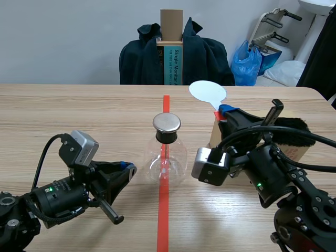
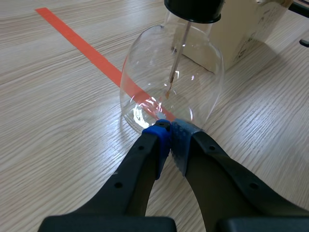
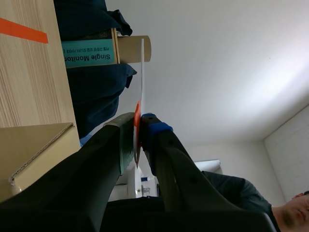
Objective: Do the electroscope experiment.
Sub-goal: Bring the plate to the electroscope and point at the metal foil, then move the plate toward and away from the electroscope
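Electroscope (image 1: 167, 152) is flanked at its base by the closed, empty left tool (image 2: 170, 126); it could be toppled by the paddle (image 1: 207, 92) clamped in the right tool (image 1: 226, 110), if swung low.

Beyond the far edge of the wooden counter (image 1: 79, 105), a dark jacket (image 1: 210, 58) hangs draped around a tall cardboard box (image 1: 171, 23) that stands upright and carries a teal label reading "Single Monitor". To the right of the jacket sits a blue plastic bag (image 1: 247, 63), and just behind it a white metal frame (image 1: 270, 23) with 2 black grips stands by the wall. On the counter's right side stands a small cardboard box (image 1: 214, 134), and the right wrist view shows a person (image 3: 236, 191) in a dark top under a pale ceiling.
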Tool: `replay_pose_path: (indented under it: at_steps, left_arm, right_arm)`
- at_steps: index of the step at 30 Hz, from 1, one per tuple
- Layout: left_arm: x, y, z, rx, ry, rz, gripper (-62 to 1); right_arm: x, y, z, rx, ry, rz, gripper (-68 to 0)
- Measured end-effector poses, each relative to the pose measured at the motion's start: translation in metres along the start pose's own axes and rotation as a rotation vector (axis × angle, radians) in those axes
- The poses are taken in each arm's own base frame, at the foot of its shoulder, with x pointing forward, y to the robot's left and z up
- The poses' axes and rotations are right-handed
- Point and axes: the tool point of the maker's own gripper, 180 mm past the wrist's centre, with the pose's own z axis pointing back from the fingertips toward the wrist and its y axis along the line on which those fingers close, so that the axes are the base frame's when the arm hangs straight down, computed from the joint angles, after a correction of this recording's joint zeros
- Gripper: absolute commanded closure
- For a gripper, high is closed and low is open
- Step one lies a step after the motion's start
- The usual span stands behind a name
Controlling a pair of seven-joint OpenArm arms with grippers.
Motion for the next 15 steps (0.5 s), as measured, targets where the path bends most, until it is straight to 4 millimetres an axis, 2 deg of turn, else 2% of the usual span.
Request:
replay_pose_path:
  at_steps: [4,15]
  left_arm:
    - [0.0,-0.001,0.0,-0.001,-0.001,0.001,-3.2]
    - [-0.001,-0.001,0.0,-0.004,0.004,-0.007,-3.2]
  right_arm:
    - [0.005,0.007,0.0,0.033,-0.017,-0.01,-0.6]
    - [0.046,0.008,0.005,0.036,-0.231,-0.006,-0.6]
